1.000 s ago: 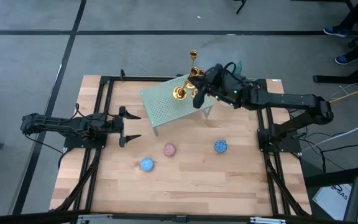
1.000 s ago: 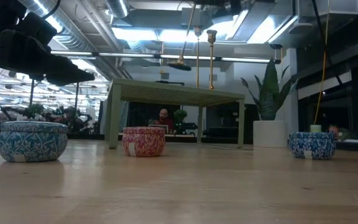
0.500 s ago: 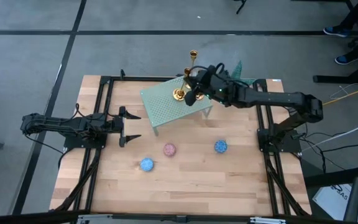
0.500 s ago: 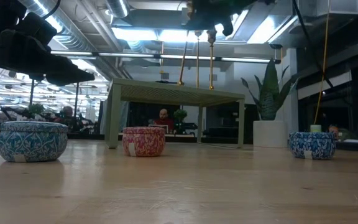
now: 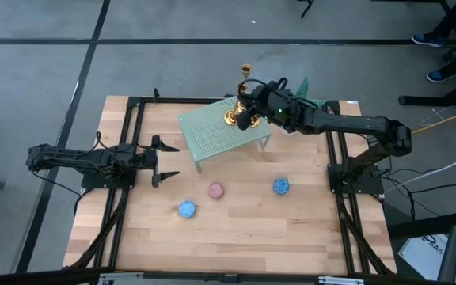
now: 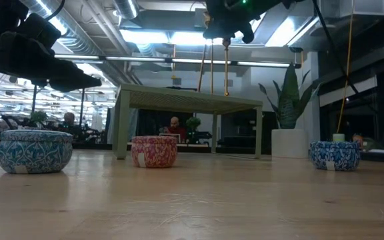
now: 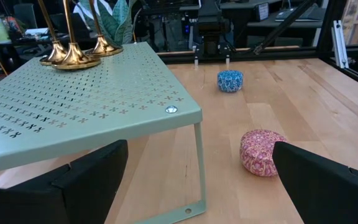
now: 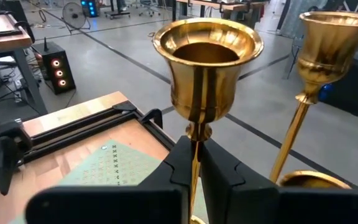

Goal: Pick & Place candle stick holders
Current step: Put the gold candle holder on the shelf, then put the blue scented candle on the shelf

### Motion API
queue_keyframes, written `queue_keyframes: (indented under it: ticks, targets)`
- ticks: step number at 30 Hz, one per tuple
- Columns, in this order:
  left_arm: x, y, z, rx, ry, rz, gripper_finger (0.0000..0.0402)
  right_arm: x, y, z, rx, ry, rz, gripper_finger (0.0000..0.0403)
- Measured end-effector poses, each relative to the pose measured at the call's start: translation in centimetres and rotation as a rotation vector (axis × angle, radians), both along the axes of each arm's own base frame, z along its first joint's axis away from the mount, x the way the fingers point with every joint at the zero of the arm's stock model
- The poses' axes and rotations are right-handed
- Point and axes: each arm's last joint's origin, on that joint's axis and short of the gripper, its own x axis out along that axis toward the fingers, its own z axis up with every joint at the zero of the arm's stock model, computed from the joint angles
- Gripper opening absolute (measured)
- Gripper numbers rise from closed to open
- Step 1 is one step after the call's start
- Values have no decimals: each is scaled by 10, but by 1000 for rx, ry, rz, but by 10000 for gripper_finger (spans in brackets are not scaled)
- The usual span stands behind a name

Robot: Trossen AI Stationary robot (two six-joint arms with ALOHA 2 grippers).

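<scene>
Three gold candle stick holders stand close together at the far right corner of a pale green perforated rack (image 5: 216,131); their round bases (image 7: 76,60) show on its top. My right gripper (image 8: 194,163) is up by their tops and shut on one holder (image 8: 207,56). A taller holder's cup (image 8: 328,43) rises beside it, and a third holder's top (image 8: 309,180) shows lower down. My left gripper (image 5: 167,162) waits open at the table's left, clear of everything. My right gripper pinches the holder's thin stem (image 8: 194,134) just under the cup between its two fingers. The fingers come nearly level from the table's right and lie across the stem. The holder stands a little tilted, its base (image 5: 230,119) down on the rack's top.
A blue patterned round tin (image 5: 187,209), a pink one (image 5: 215,191) and a second blue one (image 5: 280,186) sit on the wooden table nearer than the rack. Black frame rails (image 5: 133,142) run along the table's sides. A potted plant (image 6: 289,100) stands on the table near the far edge.
My right gripper, staying shut on the holder, has come down and toward the table's left. The holder's base hung clear above the rack a second ago; it now sits on the rack's top beside the other two bases.
</scene>
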Motion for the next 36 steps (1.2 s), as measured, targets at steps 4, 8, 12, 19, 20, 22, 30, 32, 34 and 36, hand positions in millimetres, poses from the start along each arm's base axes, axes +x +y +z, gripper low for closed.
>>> queue_keyframes:
  ticks: [4,8,12,19,20,22,30,32,34,36]
  targets:
    - [0,0,0,0,0,0,400,0,0,0,1,0,6,27]
    - [0,0,0,0,0,0,400,1,1,0,8,-2,33,51]
    - [0,0,0,0,0,0,400,1,1,0,8,-8,37,71]
    - [0,0,0,0,0,0,400,2,1,0,15,-12,67,97]
    - [0,0,0,0,0,0,400,2,2,0,17,-13,76,102]
    - [0,0,0,0,0,0,400,2,2,0,18,-16,78,112]
    - [0,0,0,0,0,0,400,3,5,0,51,-30,149,154]
    - [0,0,0,0,0,0,400,4,6,0,68,-37,176,164]
    - [0,0,0,0,0,0,400,4,6,0,75,-38,203,176]
    - [0,0,0,0,0,0,400,4,7,0,83,-39,232,188]
